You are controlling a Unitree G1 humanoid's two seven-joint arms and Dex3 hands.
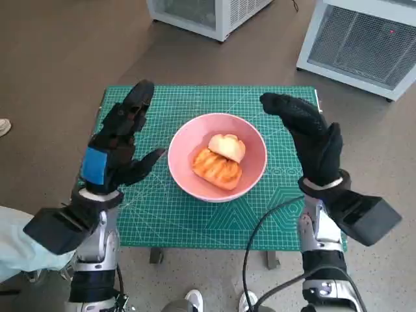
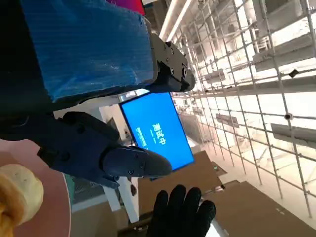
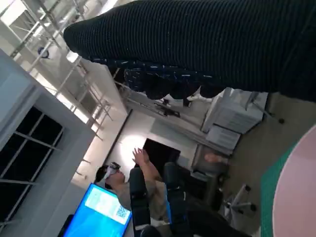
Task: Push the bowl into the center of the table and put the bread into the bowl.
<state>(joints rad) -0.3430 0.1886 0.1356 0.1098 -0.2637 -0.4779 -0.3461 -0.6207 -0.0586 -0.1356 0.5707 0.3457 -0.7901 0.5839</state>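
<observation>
With golden bread in the centred pink bowl, both empty, spread hands, left and right, should lift clear without nudging it across the green surface.

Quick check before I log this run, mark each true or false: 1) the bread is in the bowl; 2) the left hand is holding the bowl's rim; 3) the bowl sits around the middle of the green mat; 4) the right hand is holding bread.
1) True: the bread lies inside the pink bowl.
2) False: the left hand is raised beside the bowl, fingers apart, not touching it.
3) True: the bowl sits near the centre of the green mat.
4) False: the right hand is open and holds nothing.
</observation>
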